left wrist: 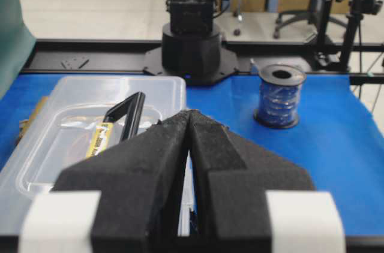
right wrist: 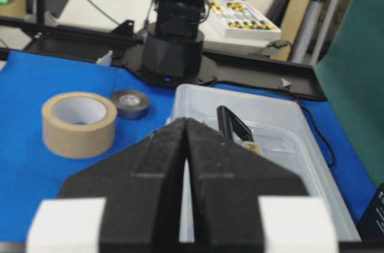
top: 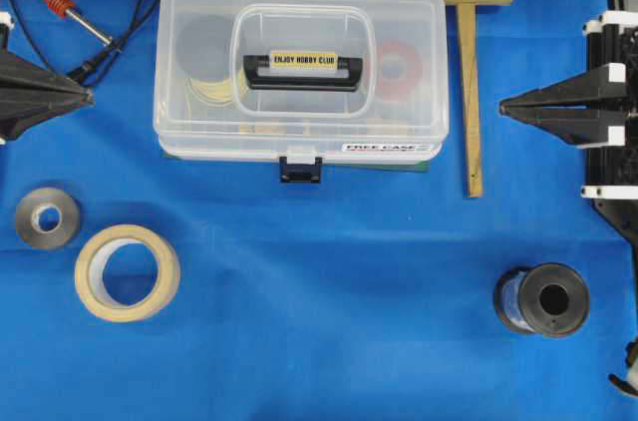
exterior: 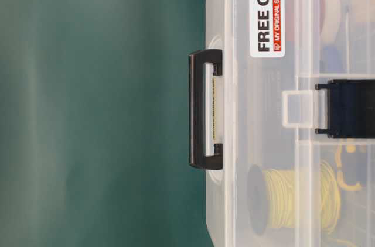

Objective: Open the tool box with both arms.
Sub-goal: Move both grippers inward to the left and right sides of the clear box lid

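Observation:
The clear tool box (top: 299, 72) lies shut on the blue cloth at the upper middle, with its black handle (top: 303, 71) on top and its black front latch (top: 300, 170) undone. It also shows in the table-level view (exterior: 275, 141), the left wrist view (left wrist: 72, 115) and the right wrist view (right wrist: 282, 139). My left gripper (top: 88, 95) is shut and empty, level with the box's left end and apart from it; its tips show in the left wrist view (left wrist: 189, 113). My right gripper (top: 503, 109) is shut and empty, right of the box; its tips show in the right wrist view (right wrist: 185, 121).
A wooden mallet (top: 469, 62) lies between the box and my right gripper. A soldering iron (top: 60, 2) with its cable lies at the upper left. A grey tape roll (top: 48, 217) and a beige tape roll (top: 127, 272) lie at the lower left. A wire spool (top: 541, 299) stands at the lower right.

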Robot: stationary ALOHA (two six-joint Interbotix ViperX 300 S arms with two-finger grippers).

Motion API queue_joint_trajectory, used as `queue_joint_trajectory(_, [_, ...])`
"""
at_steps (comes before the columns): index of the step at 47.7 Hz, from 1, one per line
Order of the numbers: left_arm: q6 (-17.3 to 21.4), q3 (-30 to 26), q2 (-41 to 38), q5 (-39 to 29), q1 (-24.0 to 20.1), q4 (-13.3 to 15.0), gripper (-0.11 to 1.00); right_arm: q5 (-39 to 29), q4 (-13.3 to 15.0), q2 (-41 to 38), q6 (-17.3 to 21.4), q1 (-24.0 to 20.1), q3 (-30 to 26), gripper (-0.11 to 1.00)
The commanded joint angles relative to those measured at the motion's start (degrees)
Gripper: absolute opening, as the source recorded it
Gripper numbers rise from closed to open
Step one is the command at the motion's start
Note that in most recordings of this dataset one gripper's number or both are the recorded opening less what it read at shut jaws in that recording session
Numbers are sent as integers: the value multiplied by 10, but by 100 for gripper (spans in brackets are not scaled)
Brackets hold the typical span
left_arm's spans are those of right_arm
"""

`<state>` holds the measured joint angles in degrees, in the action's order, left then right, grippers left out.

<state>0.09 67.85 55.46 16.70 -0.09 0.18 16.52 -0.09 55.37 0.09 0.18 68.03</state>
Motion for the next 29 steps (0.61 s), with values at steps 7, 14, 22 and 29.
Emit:
queue_joint_trajectory(7, [18, -13, 24, -45, -4, 16, 0, -38, -1, -3, -1, 6, -28, 0])
queue_joint_trajectory(14, [26, -15, 42, -96, -11, 16, 0, -110, -2, -2, 4, 6, -40, 0])
queue_joint_trajectory(22, [27, -7, 34, -146, -54, 17, 0, -162, -11, -1, 6, 19, -44, 0])
queue_joint_trajectory(29, [27, 3, 33, -176, -86, 17, 1, -202, -18, -3, 7, 53, -42, 0])
